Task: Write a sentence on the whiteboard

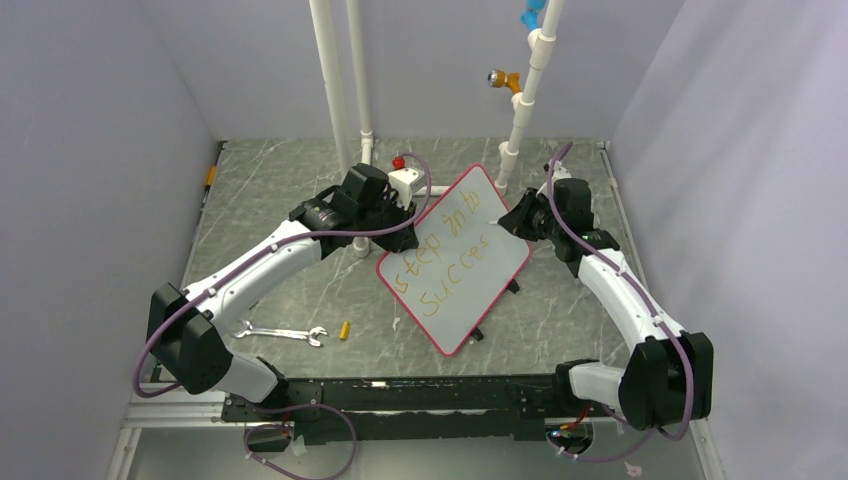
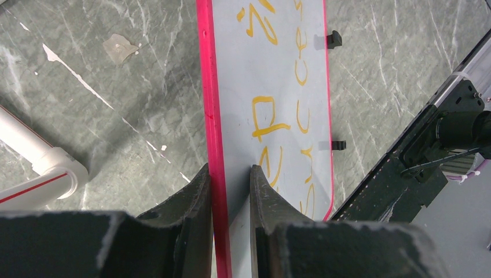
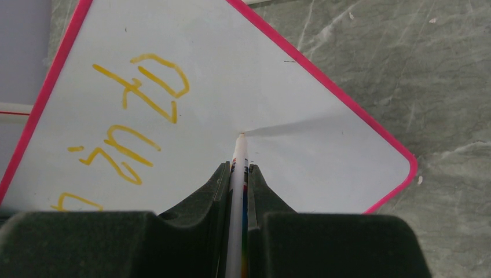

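The whiteboard, white with a red-pink rim, lies tilted on the table in the top view. Orange-yellow letters read "step into" and "succes". My left gripper is shut on the board's left edge; in the left wrist view its jaws clamp the pink rim, and two black clips show on the far edge. My right gripper is shut on a white marker. The marker's tip touches the blank board right of the writing.
A metal wrench and a small yellow cap lie on the table at the near left. White pipes rise at the back, with a red-topped fitting. A black rail runs along the near edge.
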`<state>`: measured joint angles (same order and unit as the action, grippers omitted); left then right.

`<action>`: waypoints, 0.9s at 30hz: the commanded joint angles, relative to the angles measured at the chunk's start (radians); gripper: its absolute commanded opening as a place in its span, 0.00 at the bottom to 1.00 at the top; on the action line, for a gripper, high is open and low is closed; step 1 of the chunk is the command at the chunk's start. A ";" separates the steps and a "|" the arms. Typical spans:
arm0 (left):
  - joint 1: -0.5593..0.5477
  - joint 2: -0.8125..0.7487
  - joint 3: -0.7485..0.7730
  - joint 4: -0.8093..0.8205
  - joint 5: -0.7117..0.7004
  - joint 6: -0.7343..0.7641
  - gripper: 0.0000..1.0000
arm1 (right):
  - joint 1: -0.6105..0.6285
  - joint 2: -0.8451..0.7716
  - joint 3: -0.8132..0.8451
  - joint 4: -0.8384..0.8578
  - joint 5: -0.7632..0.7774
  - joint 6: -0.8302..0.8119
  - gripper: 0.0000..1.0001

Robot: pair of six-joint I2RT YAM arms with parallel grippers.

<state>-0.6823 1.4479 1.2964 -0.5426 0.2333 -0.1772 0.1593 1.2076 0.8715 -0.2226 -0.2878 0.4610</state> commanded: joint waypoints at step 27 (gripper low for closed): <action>0.000 -0.024 -0.009 -0.024 -0.120 0.132 0.00 | -0.003 -0.016 -0.079 0.056 -0.114 0.021 0.00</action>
<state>-0.6823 1.4479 1.2964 -0.5579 0.2268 -0.1783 0.1520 1.2079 0.8150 -0.1711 -0.3725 0.4770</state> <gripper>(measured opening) 0.249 0.130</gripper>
